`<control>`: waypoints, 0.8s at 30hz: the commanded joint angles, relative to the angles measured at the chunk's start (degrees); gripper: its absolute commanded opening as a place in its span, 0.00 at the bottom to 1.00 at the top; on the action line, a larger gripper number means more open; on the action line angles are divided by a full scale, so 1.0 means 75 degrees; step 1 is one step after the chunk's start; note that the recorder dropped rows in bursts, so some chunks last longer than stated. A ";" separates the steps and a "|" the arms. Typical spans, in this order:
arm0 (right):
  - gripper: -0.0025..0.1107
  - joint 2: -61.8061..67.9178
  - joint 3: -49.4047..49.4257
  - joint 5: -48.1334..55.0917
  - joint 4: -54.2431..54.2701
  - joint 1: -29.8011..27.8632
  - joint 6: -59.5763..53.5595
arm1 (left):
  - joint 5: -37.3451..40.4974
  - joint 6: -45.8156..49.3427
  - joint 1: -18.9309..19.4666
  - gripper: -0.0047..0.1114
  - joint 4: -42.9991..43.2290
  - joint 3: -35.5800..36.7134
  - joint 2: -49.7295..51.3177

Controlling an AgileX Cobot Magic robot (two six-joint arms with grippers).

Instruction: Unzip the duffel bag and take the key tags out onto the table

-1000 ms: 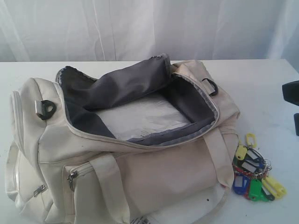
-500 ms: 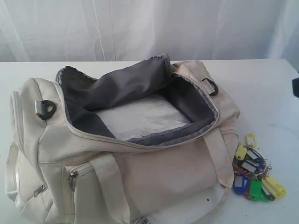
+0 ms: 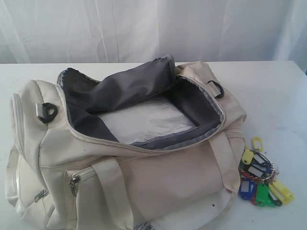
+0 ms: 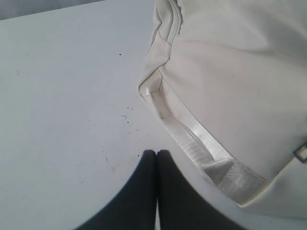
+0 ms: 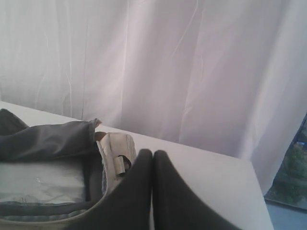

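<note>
Exterior view: a large cream duffel bag is lying on a white worktop, filling the left and middle of the scene. Its top zip is standing open, and the grey lining is folding back to show a pale flat sheet inside. A dark D-ring is sitting at the bag's left end. The key tags, a bunch in yellow, blue, green and red, are resting on the worktop just beside the bag's right front corner, outside the bag. A white curtain is hanging behind.

Left wrist view: the left jaws are pressing together, clenched on nothing, over bare worktop near a cream webbing strap at the bag's edge.

Right wrist view: the right jaws are likewise clenched and empty, pointing past the bag's open end, with the curtain beyond.
</note>
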 commanded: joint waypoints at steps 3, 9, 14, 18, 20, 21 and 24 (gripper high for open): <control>0.02 -0.0177 0.0270 -0.0025 0.0007 -0.0065 -0.0017 | -0.0017 -0.0007 0.0001 0.04 -0.0102 0.0052 -0.0025; 0.02 -0.0667 0.1023 -0.0025 0.0036 -0.0065 -0.0017 | -0.0017 -0.0007 0.0001 0.04 -0.0102 0.0052 -0.0025; 0.02 -0.1197 0.2038 -0.0024 0.0036 -0.0065 -0.0017 | -0.0017 -0.0007 0.0001 0.04 -0.0102 0.0052 -0.0025; 0.02 -0.1539 0.2925 -0.0674 0.0125 -0.0065 -0.0017 | -0.0017 -0.0007 0.0001 0.04 -0.0102 0.0052 -0.0025; 0.02 -0.1539 0.3381 -0.1424 0.0125 -0.0065 -0.0017 | -0.0017 -0.0007 0.0001 0.04 -0.0102 0.0052 -0.0025; 0.02 -0.1539 0.3542 -0.1646 0.0125 -0.0065 -0.0017 | -0.0017 -0.0007 0.0001 0.04 -0.0102 0.0052 -0.0025; 0.02 -0.1539 0.4133 -0.1896 0.0107 -0.0065 -0.0017 | -0.0017 -0.0007 0.0001 0.04 -0.0102 0.0052 -0.0025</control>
